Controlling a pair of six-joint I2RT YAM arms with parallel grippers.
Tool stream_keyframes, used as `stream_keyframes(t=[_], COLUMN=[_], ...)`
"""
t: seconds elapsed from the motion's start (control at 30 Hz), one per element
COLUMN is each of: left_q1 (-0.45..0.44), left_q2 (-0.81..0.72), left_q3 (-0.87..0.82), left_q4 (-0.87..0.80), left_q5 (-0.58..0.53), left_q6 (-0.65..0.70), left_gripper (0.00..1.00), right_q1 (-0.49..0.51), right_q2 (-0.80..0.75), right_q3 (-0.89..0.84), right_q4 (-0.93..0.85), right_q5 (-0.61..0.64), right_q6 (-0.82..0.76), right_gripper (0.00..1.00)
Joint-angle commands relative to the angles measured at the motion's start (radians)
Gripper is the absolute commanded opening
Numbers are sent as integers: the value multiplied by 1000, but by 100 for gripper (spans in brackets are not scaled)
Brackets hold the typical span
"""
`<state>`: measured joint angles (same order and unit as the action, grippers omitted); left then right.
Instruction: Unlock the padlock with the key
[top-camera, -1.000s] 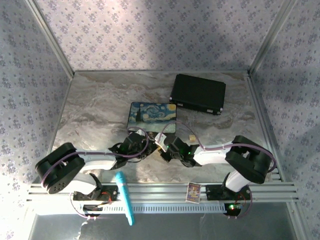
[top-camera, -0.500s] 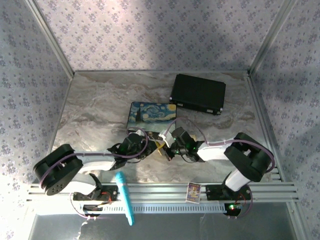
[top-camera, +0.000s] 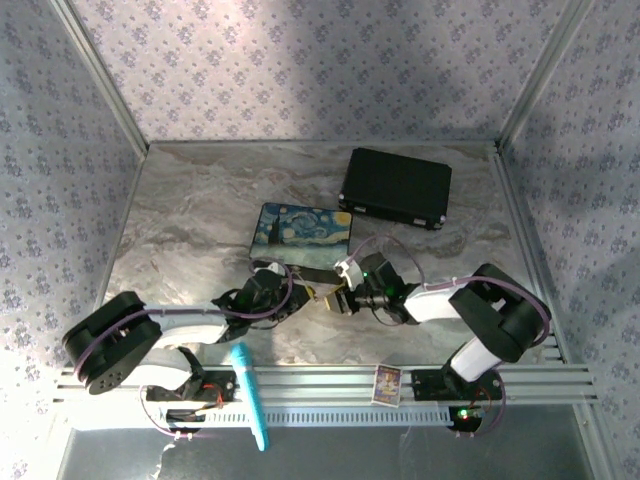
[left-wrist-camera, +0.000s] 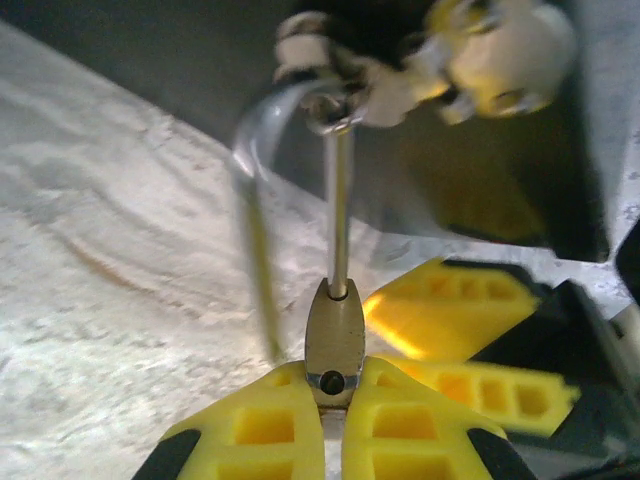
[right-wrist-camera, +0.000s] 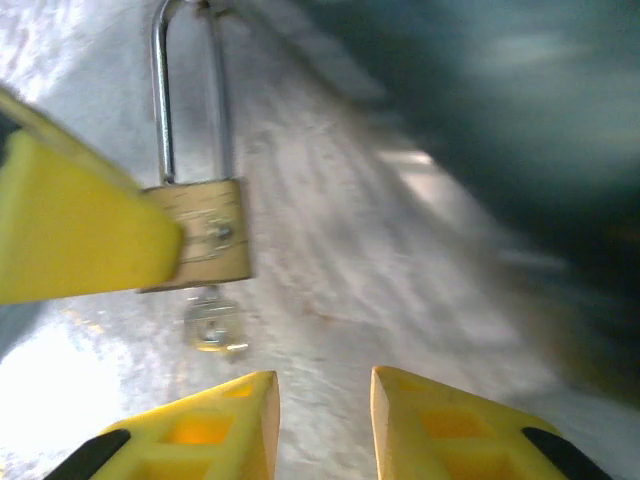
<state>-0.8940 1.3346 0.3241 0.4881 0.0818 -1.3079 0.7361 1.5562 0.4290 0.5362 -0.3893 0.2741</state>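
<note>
The brass padlock stands between my left gripper's yellow fingers, which are shut on its body. Its silver shackle points away from the camera. In the right wrist view the padlock hangs off the left gripper's finger, with its shackle swung open above. The small silvery key sticks out under the body. My right gripper is open just short of the key, holding nothing. From above, the padlock sits between the left gripper and the right gripper.
A painted box lies just behind the grippers on the marble table, and a black case sits farther back right. A teal pen and a small card rest on the front rail.
My right gripper has drawn back to the right, away from the padlock, and now stands open. The left gripper has kept its hold on the padlock.
</note>
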Motion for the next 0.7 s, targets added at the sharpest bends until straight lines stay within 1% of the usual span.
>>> stream_keyframes(t=[0.0, 0.13, 0.17, 0.2, 0.23, 0.3, 0.37, 0.4, 0.5, 0.53, 0.57, 0.6, 0.67], left_q1=[4, 4, 6, 5, 6, 6, 6, 6, 12, 12, 12, 15, 16], left_q2=[-18, -18, -17, -20, -23, -27, -38, -44, -59, -64, -69, -76, -84], left_q3=[-2, 0, 3, 10, 21, 36, 42, 47, 65, 71, 74, 79, 86], left_q4=[8, -1, -17, -55, -102, -171, -212, -237, -296, -311, -325, -345, -376], left_q5=[-7, -13, -17, -26, -37, -54, -70, -78, -83, -84, -84, -86, -93], left_q6=[16, 18, 21, 25, 29, 47, 65, 74, 100, 107, 113, 121, 132], left_gripper=[0, 0, 0, 0, 0, 0, 0, 0, 0, 0, 0, 0, 0], right_q1=[-12, -7, -7, -7, -4, 7, 19, 25, 19, 15, 11, 7, 2], right_q2=[-26, -33, -42, -56, -76, -127, -181, -212, -294, -317, -328, -332, -314], right_q3=[-18, -14, -18, -19, -19, -16, -14, -12, -9, 1, 21, 54, 117], right_q4=[24, 18, 21, 19, 7, -26, -50, -74, -141, -181, -230, -294, -384], right_q5=[21, 12, 17, 31, 63, 149, 198, 238, 359, 404, 440, 475, 502], right_q6=[40, 52, 62, 76, 93, 132, 152, 173, 275, 307, 327, 346, 347], right_gripper=[33, 35, 37, 41, 49, 58, 67, 74, 83, 85, 86, 88, 88])
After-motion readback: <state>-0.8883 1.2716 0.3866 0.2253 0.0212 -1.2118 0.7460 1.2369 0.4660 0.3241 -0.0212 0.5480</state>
